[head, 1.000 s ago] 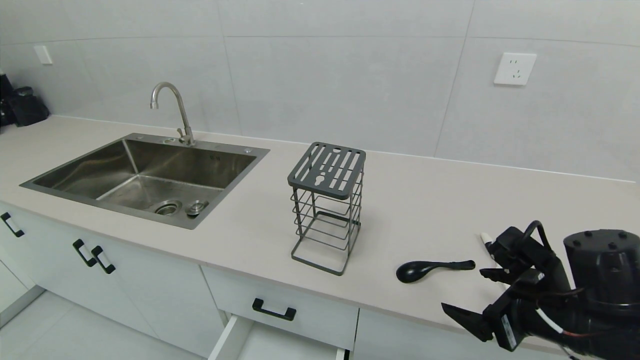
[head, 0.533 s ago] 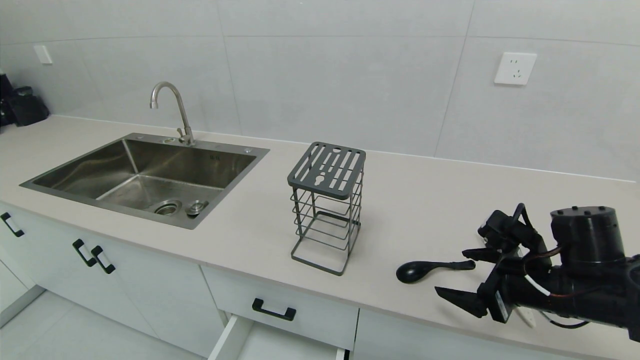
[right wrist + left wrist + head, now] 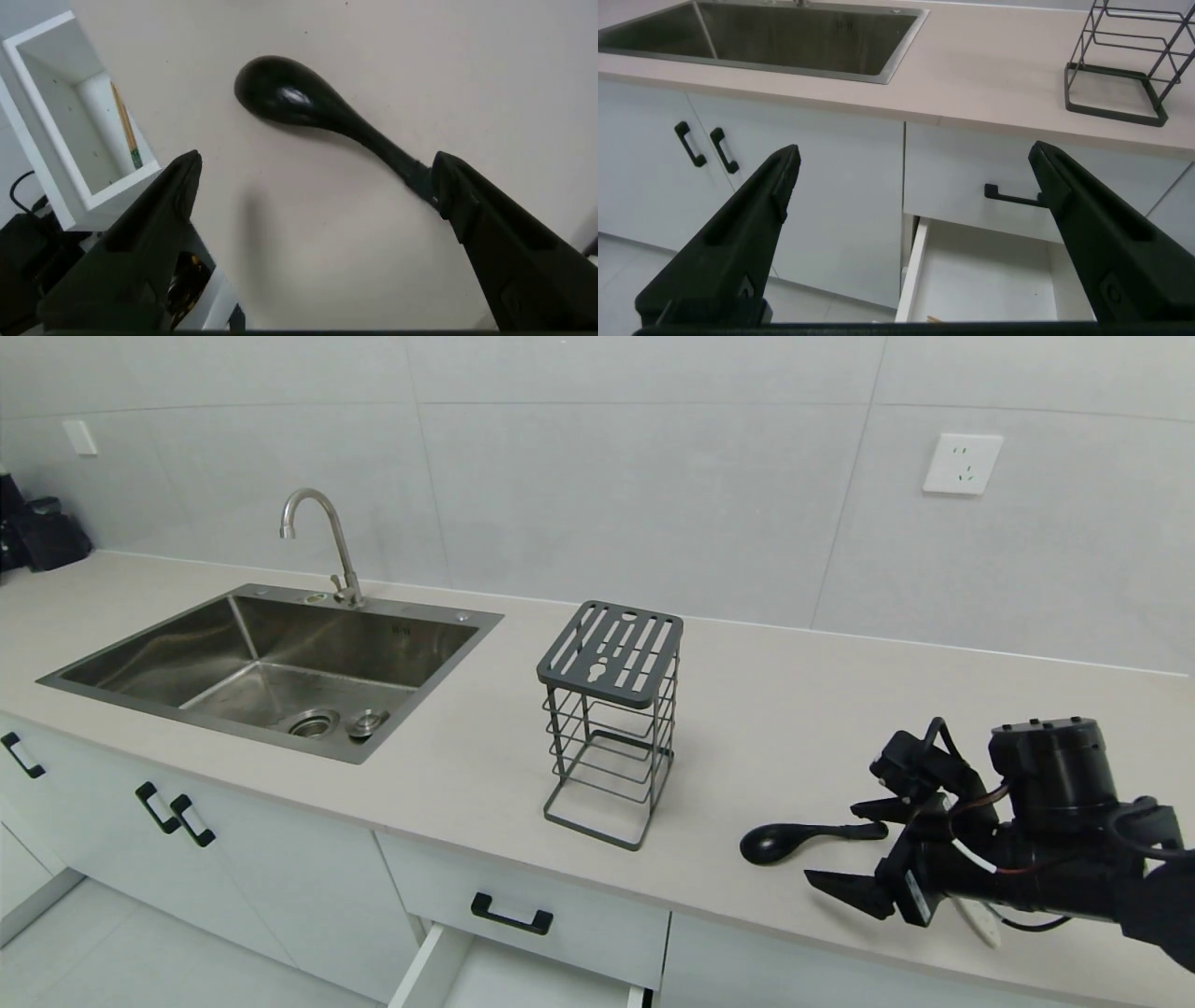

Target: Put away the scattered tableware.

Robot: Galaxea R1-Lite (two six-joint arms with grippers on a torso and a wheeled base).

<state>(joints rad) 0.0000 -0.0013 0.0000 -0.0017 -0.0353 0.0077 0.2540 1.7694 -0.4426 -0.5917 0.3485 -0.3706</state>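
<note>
Hovering low over the front edge of the pale beige table, the right end effector is released, its two black fingers spread wide with nothing between them. A glossy black plastic spoon lies flat on the table just beside it, bowl pointing toward the rack and handle pointing toward the right arm. In the right wrist view the spoon lies ahead of the right end effector, and the tip of its handle comes close to one finger; whether they touch cannot be told. A dark grey wire rack with a slotted flat top stands upright near the middle of the table, well apart from the spoon. Beyond the rack a rectangular stainless steel sink is set into the table, with a curved metal faucet at its back edge. A white wall socket sits on the grey tiled wall. The left end effector is also released, fingers wide apart, held in front of the white cabinets below the table, where a white drawer stands pulled open under the rack.
</note>
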